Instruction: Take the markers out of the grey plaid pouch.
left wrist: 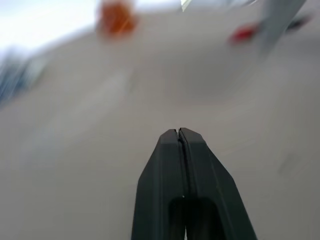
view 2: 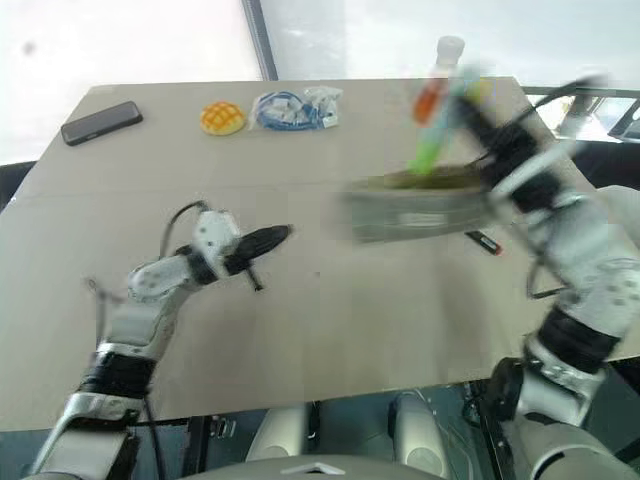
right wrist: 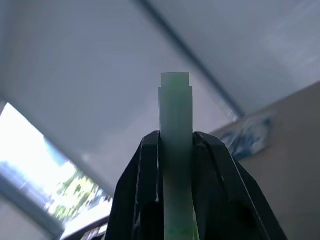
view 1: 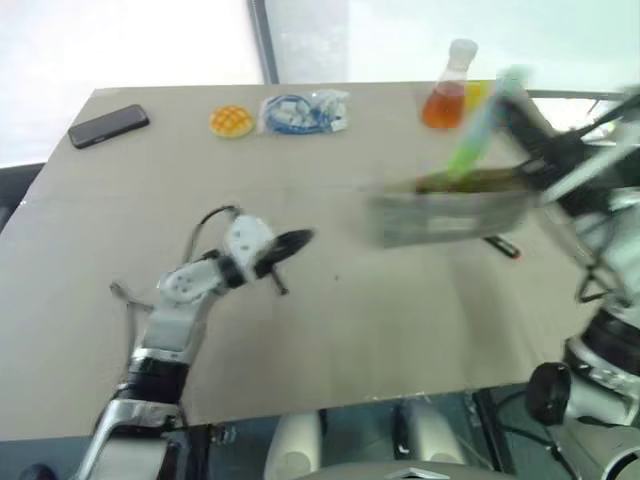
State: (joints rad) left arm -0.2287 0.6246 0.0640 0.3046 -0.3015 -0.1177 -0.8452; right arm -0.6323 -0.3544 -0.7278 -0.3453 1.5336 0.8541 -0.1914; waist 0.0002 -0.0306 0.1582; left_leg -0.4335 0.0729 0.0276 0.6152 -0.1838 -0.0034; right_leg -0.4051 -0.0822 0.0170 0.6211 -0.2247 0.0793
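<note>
Two markers: green [right wrist: 175,150], red [view 1: 503,246]

A lab: a flask [view 1: 447,92] of orange liquid stands on a plain table [view 1: 330,330] beside big windows [view 1: 130,40].

Motion blur smears the right gripper [view 2: 478,112] and the green marker [view 2: 440,128] in both eye views; we cannot trace where the marker's lower end meets the grey plaid pouch [view 2: 415,208], whose edges and grid lines are also smeared. The red marker [view 1: 502,246] is partly covered by the pouch. In the left wrist view the orange flask [left wrist: 116,16] is only a blurred blob.
</note>
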